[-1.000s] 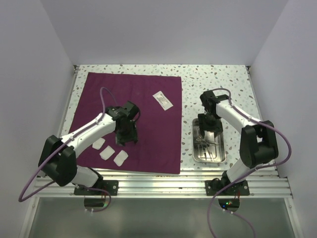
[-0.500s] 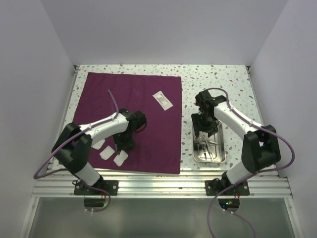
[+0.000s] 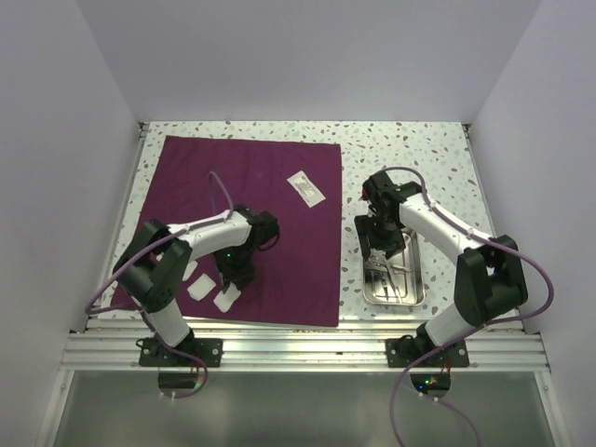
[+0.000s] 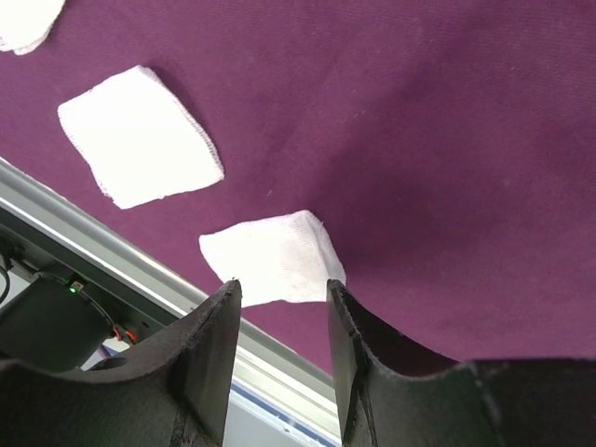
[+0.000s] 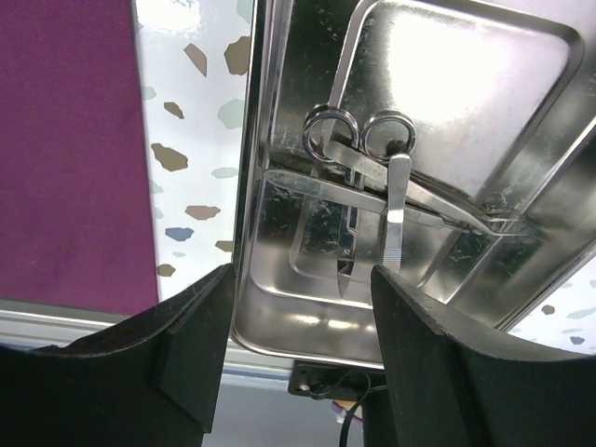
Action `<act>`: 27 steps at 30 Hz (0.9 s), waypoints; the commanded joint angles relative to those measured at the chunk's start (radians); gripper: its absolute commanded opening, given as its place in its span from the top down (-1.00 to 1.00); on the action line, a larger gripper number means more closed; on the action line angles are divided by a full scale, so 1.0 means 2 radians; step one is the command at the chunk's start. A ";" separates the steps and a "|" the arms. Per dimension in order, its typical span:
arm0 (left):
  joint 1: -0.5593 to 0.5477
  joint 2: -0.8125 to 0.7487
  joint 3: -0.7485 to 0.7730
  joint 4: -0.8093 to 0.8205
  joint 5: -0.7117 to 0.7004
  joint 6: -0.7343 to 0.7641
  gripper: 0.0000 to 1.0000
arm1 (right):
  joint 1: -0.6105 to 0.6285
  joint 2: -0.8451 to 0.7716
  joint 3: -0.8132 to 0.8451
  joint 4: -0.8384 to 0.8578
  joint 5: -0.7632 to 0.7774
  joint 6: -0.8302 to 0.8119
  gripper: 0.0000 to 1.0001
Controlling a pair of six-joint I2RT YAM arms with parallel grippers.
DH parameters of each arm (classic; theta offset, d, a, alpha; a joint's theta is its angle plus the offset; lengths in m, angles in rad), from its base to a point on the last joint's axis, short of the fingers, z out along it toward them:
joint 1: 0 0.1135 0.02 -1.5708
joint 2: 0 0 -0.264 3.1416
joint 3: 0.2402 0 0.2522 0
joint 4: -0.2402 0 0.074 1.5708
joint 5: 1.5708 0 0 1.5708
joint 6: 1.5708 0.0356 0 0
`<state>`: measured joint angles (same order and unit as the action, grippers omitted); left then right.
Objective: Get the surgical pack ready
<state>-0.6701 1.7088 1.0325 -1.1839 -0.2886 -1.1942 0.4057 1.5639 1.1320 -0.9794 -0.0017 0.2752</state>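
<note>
L gripper (image 3: pixel 230 282) has swung back toward the near edge of the maroon cloth (image 3: pixel 279 186) and now hangs over the rightmost of 3 white pads (image 4: pixel 272 258). Its jaws are approx. half apart w/ nothing in them, and the pad shows just past the tips, though whether they touch it I can't tell. R gripper (image 5: pixel 303 270) has slid over the steel tray (image 5: pixel 253 186), which sits on the speckled table (image 3: pixel 410 149) just R of the cloth. Its jaws are fairly wide and empty above the scissors (image 5: pixel 358 149) and other thin instruments lying in the tray.
</note>
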 commanded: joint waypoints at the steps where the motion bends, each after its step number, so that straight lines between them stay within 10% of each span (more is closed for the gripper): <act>1: -0.002 0.013 0.026 0.008 -0.018 -0.013 0.08 | 0.003 -0.021 -0.005 0.009 -0.014 -0.001 -0.29; 27: -0.001 0.033 -0.024 0.053 -0.008 -0.016 0.35 | 0.006 -0.031 -0.020 0.022 -0.026 -0.004 -0.29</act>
<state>-0.6701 1.7668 1.0271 -1.1339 -0.2916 -1.1938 0.4126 1.5414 1.0935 -0.9478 -0.0383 0.2749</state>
